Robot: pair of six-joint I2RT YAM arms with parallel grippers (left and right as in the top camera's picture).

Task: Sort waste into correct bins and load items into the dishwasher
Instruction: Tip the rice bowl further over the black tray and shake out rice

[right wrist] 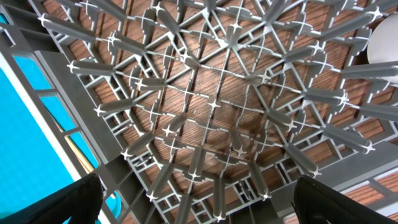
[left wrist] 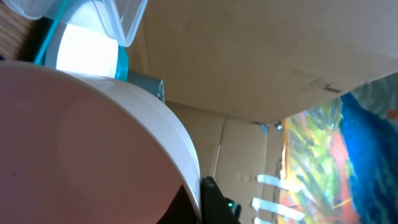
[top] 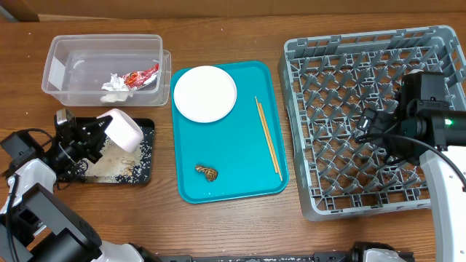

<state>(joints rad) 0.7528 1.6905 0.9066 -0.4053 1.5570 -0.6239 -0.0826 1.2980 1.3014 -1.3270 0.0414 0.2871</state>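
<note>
My left gripper (top: 100,136) is shut on the rim of a pale pink bowl (top: 124,129), which is tipped on its side over the black tray (top: 146,133). White rice grains (top: 109,169) lie scattered in that tray. In the left wrist view the bowl (left wrist: 87,143) fills the left half, with one dark finger (left wrist: 214,202) against its rim. The clear tub (top: 62,51) holds a red-and-white wrapper (top: 141,76) and a tissue wad (top: 115,82). My right gripper (top: 364,125) hangs open over the grey dish rack (top: 364,54), with only pegs (right wrist: 214,106) between its fingers.
The teal tray (top: 240,156) carries a white plate (top: 205,93), wooden chopsticks (top: 267,137) and a small brown scrap (top: 207,172). In the left wrist view, the plate (left wrist: 87,50) shows beyond the bowl. Bare wood lies along the table's front edge.
</note>
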